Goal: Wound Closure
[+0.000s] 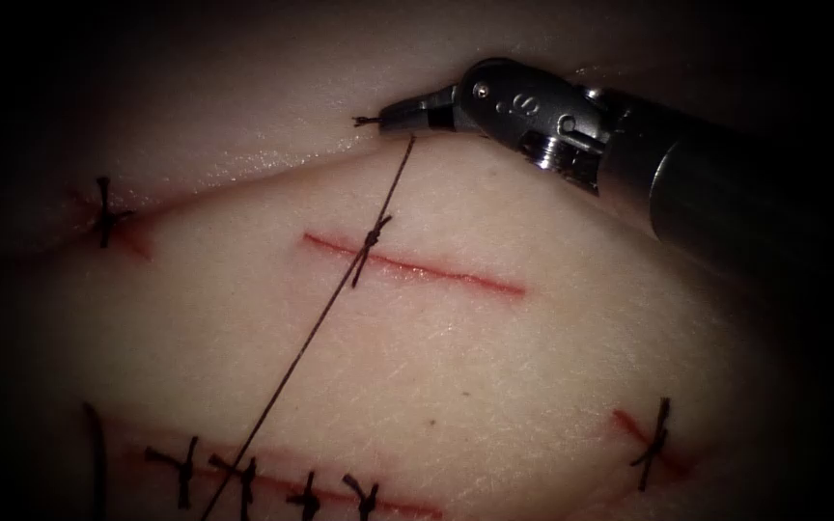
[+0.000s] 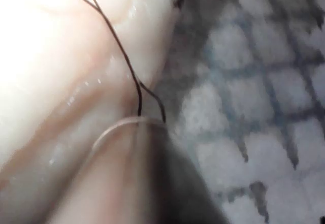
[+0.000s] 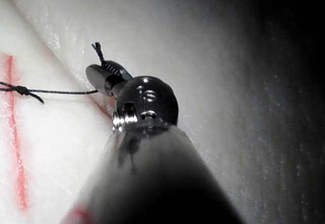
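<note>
Between right claw (image 1: 400,118) tips, thread (image 1: 340,294)

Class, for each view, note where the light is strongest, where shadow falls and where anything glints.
Endoscope view: light pools on the tissue around the middle cut, the borders sink into shadow, and the right tool, shut on the thread, glints. Left wrist view: glare washes the tissue. Right wrist view: bright spots on the tool's metal; tissue behind it darkens.

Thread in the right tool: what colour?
Black thread, held by the right tool; clearest in the endoscope view.
</note>
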`<state>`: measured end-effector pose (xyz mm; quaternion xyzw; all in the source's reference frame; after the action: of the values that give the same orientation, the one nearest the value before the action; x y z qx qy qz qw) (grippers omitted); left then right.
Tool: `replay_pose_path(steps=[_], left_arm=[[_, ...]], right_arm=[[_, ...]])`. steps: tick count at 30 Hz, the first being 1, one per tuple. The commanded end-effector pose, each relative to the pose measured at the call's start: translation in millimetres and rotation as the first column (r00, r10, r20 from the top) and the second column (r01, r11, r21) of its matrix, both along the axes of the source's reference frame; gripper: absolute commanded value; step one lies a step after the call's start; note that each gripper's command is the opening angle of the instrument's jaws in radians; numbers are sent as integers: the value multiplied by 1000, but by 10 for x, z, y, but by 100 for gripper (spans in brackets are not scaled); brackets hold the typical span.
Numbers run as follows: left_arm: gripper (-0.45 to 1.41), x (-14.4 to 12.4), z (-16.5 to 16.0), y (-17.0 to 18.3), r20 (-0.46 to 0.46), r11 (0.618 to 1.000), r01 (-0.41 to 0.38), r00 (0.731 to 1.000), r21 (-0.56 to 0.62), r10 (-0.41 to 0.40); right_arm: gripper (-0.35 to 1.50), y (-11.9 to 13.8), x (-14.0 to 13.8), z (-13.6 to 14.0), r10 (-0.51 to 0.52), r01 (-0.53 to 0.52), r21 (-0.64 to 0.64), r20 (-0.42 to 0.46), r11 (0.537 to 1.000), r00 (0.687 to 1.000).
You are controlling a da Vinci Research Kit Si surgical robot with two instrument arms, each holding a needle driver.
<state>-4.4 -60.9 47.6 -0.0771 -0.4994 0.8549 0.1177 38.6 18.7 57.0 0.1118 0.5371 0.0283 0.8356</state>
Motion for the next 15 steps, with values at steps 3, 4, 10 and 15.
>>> replay_pose_path(steps=[3, 4, 10, 15], left_arm=[[-45, -1, -3, 2, 10, 999, 24, 1000, -28, -24], [-45, -7, -9, 14, 45, 997, 10, 999, -70, -7], [-45, -27, -27, 93, 240, 938, 81, 971, -336, 2], [-45, -27, -53, 189, 323, 815, 249, 943, -523, -80]], right_arm=[[126, 3, 13, -2, 31, -31, 7, -16, 999, 999], [138, 6, 14, -6, 70, -69, 18, -33, 997, 997], [141, 18, 3, -23, 139, -136, 33, -76, 990, 987], [140, 14, -9, -44, 179, -177, 34, -95, 984, 979]])
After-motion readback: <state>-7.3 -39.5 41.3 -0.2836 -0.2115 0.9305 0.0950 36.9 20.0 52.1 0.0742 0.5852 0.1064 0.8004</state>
